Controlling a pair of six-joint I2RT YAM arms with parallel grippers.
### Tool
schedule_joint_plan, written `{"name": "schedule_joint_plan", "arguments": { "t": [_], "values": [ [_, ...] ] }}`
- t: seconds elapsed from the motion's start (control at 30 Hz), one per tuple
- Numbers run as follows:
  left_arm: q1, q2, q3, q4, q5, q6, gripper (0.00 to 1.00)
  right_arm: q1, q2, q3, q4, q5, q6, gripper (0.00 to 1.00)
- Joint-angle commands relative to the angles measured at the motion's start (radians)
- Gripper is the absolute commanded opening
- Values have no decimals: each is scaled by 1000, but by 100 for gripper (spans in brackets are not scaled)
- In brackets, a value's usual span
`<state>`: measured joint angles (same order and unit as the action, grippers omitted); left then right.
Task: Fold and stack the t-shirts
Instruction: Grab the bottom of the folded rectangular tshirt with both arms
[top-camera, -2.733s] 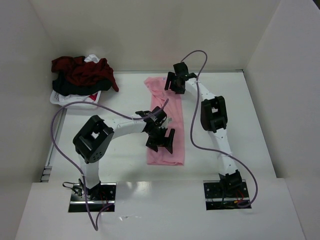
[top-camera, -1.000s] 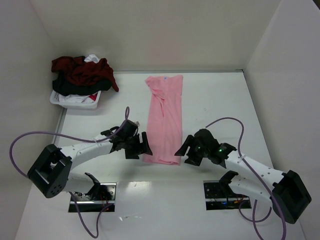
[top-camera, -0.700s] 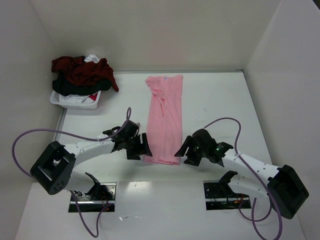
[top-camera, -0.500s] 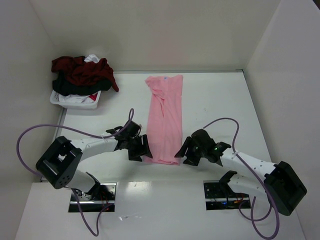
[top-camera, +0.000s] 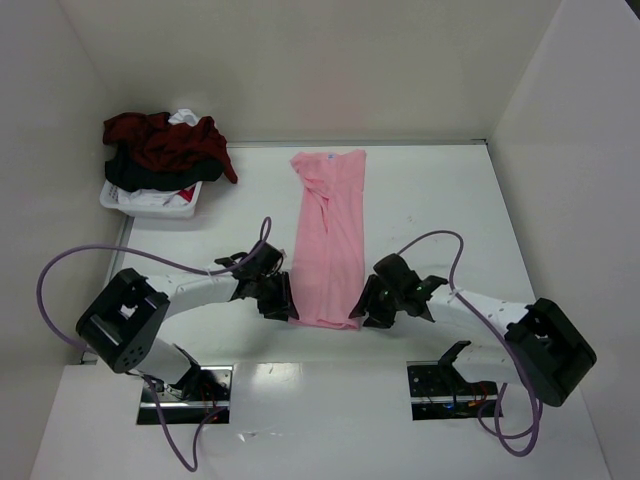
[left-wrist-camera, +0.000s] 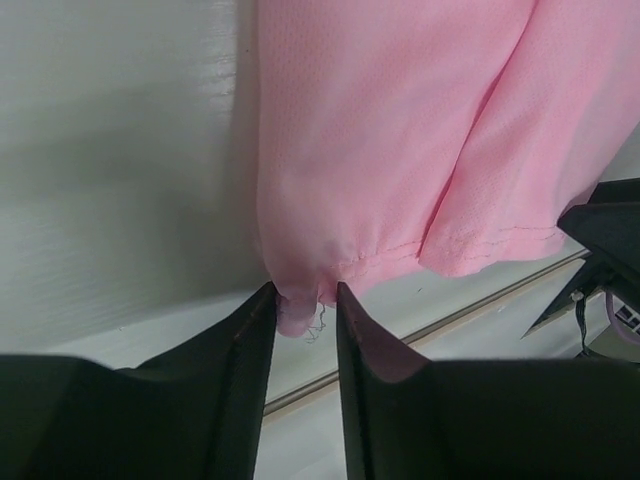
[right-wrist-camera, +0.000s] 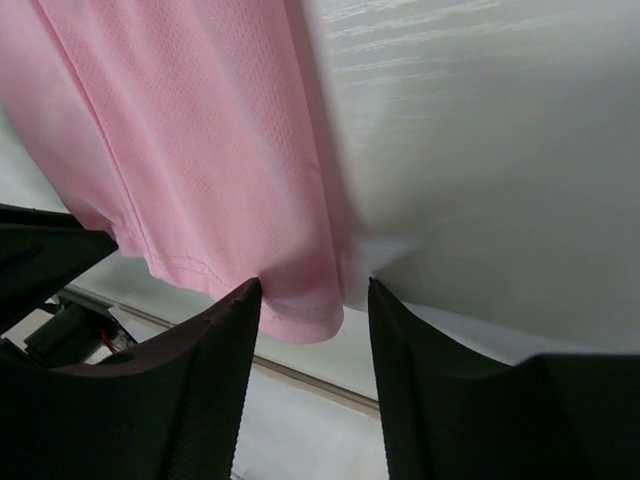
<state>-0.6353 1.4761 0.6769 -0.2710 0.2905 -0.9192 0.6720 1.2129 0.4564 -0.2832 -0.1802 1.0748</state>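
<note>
The pink t-shirt (top-camera: 330, 240) lies as a long narrow strip down the middle of the table, collar at the far end. My left gripper (top-camera: 287, 308) sits low at its near left hem corner; in the left wrist view the jaws (left-wrist-camera: 300, 290) are closing around a bunched bit of that corner (left-wrist-camera: 295, 305). My right gripper (top-camera: 362, 312) is at the near right hem corner. Its fingers (right-wrist-camera: 312, 285) straddle the pink hem (right-wrist-camera: 300, 310), with a gap on the right side. Dark red, black and white t-shirts (top-camera: 160, 145) are heaped at the far left.
A small white basket (top-camera: 150, 205) sits under the heap of shirts at the far left. White walls close in the table on the left, back and right. The near table edge (left-wrist-camera: 440, 320) runs just in front of the hem, with both arm bases beyond it.
Both grippers are now at the shirt's near hem corners and their jaws have narrowed, the left around the cloth. The shirt itself lies as before.
</note>
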Motion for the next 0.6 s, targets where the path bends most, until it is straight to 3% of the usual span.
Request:
{"name": "schedule_joint_plan", "arguments": {
  "t": [0.0, 0.13, 0.27, 0.37, 0.43, 0.57],
  "values": [
    [2, 15, 30, 0, 9, 20, 36, 9, 31, 59, 24, 10, -19, 51],
    [2, 24, 30, -10, 9, 29, 29, 9, 79, 59, 68, 1, -19, 37],
    [2, 24, 52, -19, 9, 39, 10, 31, 120, 88, 68, 1, -19, 15],
    [11, 24, 64, -31, 9, 48, 0, 31, 120, 99, 68, 1, -19, 9],
    [11, 35, 75, -42, 9, 68, 0, 31, 120, 108, 49, 24, -19, 1],
    [11, 35, 148, -80, 9, 91, 0, 12, 65, 156, -30, 84, -38, 0]
  ]
}}
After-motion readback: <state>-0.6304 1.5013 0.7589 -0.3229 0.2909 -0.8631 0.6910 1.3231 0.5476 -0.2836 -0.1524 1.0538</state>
